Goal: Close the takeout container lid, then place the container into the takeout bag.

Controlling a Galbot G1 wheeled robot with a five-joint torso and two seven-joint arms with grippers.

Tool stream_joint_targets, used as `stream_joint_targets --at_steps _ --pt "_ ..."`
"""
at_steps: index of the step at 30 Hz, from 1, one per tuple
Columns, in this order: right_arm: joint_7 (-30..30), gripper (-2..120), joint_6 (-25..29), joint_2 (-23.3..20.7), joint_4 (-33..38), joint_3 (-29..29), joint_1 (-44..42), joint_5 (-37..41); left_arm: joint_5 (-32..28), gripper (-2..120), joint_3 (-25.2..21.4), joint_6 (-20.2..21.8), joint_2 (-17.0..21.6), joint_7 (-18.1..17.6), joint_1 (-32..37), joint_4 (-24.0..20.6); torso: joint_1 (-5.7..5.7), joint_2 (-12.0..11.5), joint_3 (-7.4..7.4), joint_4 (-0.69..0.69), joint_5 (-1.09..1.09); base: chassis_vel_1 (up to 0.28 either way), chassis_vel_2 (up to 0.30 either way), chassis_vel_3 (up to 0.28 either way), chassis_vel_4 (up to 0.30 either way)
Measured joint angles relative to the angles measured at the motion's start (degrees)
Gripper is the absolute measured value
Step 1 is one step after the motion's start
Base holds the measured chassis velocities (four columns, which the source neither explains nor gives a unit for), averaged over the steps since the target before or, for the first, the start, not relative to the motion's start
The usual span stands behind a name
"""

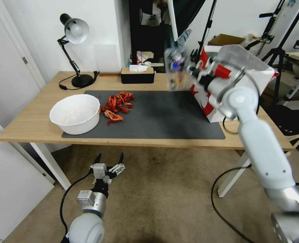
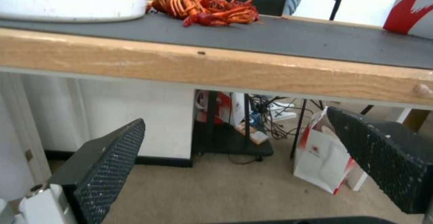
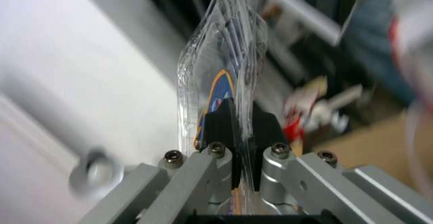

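Wooden table (image 1: pixel 31 125) carried dark mat (image 1: pixel 162 118), white bowl (image 1: pixel 76 113), red scraps (image 1: pixel 117 105), takeout bag (image 1: pixel 220 84), black lamp (image 1: pixel 76 50), tissue box (image 1: pixel 137 75).

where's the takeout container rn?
In the head view, the takeout container is held in the air by the right gripper, above the table's far right part, just left of the takeout bag.

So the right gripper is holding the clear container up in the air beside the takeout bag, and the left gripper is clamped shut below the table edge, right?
Not quite: the left gripper is open, its fingers spread wide apart in the left wrist view. The rest stands: the right gripper holds the takeout container aloft beside the takeout bag.
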Motion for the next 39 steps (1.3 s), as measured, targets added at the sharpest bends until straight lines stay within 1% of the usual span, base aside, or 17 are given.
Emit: stream_joint_targets --at_steps 6,12,17,18,20,21,22,23,25,26,27,30,32,34,37,38,39 --pt "-0.22 0 2.43 -0.55 -1.39 -0.02 2.21 -1.68 0.01 100 -0.13 -0.19 -0.29 0.02 0.33 0.0 0.01 0.0 0.0 0.0 0.0 0.0 0.0 0.0 0.0" --pt "-0.28 0 2.76 -0.63 -1.58 -0.02 2.47 -1.91 0.0 100 -0.15 -0.21 -0.32 0.02 0.36 0.0 0.0 0.0 0.0 0.0 0.0 0.0 0.0 0.0 0.0" --pt "-0.64 0 6.71 -1.55 -4.1 -0.01 5.49 -5.8 -0.03 100 -0.29 -0.45 -0.65 0.08 0.74 0.01 0.0 0.0 -0.01 -0.02 -0.02 0.0 0.0 0.0 0.0" --pt "-0.74 0 8.21 -2.04 -5.99 -0.05 6.96 -9.07 -0.1 100 -0.43 -0.76 -0.71 0.12 0.83 0.17 0.0 0.0 0.0 0.02 0.03 0.0 0.0 0.0 0.0" --pt "-1.2 0 10.78 -3.59 -10.72 -0.02 9.95 -16.78 -0.48 100 -0.56 -1.01 -0.73 0.16 0.85 0.47 0.01 0.0 0.0 -0.01 -0.02 0.0 0.0 0.0 0.0" --pt "-1.2 0 10.78 -3.59 -10.72 -0.02 9.95 -16.78 -0.48 100 -0.56 -1.01 -0.73 0.16 0.85 0.47 0.01 0.0 0.0 -0.01 -0.02 0.0 0.0 0.0 0.0" --pt "-1.34 0 10.94 -3.92 -11.52 -0.06 10.2 -18.02 -0.55 100 -0.56 -1.06 -0.73 0.18 0.78 0.52 0.02 0.0 0.01 -0.03 0.06 0.0 0.0 0.0 0.0" --pt "-1.91 0 11.18 -4.25 -12.21 -0.11 10.21 -19.81 -0.71 100 -0.51 -1.07 -0.73 0.21 0.62 0.56 0.01 0.0 0.0 0.01 0.0 0.0 0.0 0.0 0.0" --pt "-2.58 0 11.53 -4.89 -13.28 -0.1 9.89 -22.42 -1.05 100 -0.38 -1.06 -0.73 0.22 0.38 0.61 0.01 0.0 0.0 -0.03 -0.03 0.0 0.0 0.0 0.0" --pt "-3.05 0 11.9 -5.15 -13.75 -0.07 9.04 -24.3 -1.63 100 -0.27 -0.92 -0.71 0.19 -0.06 0.73 0.01 0.0 0.0 0.02 0.0 0.0 0.0 0.0 0.0" --pt "-3.24 0 12.35 -5.19 -14.14 -0.03 8.13 -26.0 -2.0 100 -0.15 -0.78 -0.6 0.16 -0.49 0.86 0.01 0.0 0.01 -0.04 0.05 0.0 0.0 0.0 0.0" --pt "-3.35 0 12.79 -5.23 -14.18 0.12 6.41 -27.84 -2.63 100 0.4 -0.41 -0.46 0.01 -1.13 0.91 0.01 0.0 0.0 -0.03 -0.01 0.0 0.0 0.0 0.0" --pt "-3.29 0 12.8 -5.14 -13.84 0.33 4.96 -27.77 -2.83 100 0.81 -0.29 -0.57 -0.08 -1.36 1.09 0.01 0.0 0.0 -0.01 0.0 0.0 0.0 0.0 0.0" --pt "-3.02 1 12.6 -5.03 -13.49 0.51 4.25 -27.08 -3.04 100 0.97 -0.21 -0.62 -0.09 -1.42 1.12 0.01 0.0 0.0 0.0 -0.01 0.0 0.0 0.0 0.0" --pt "-0.22 16 11.51 -4.49 -12.32 0.8 3.53 -24.24 -3.77 100 0.99 0.08 -0.3 -0.14 -1.79 1.1 0.01 0.0 0.0 -0.01 -0.01 0.0 0.0 0.0 0.0" --pt "-0.22 16 11.51 -4.49 -12.32 0.8 3.53 -24.24 -3.77 100 0.99 0.08 -0.3 -0.14 -1.79 1.1 0.01 0.0 0.0 -0.01 -0.01 0.0 0.0 0.0 0.0" --pt "0.7 22 11.09 -4.37 -12.11 0.82 3.67 -23.47 -3.83 100 0.96 0.14 -0.22 -0.18 -1.81 1.07 0.01 0.0 0.0 0.0 0.01 0.0 0.0 0.0 0.0"
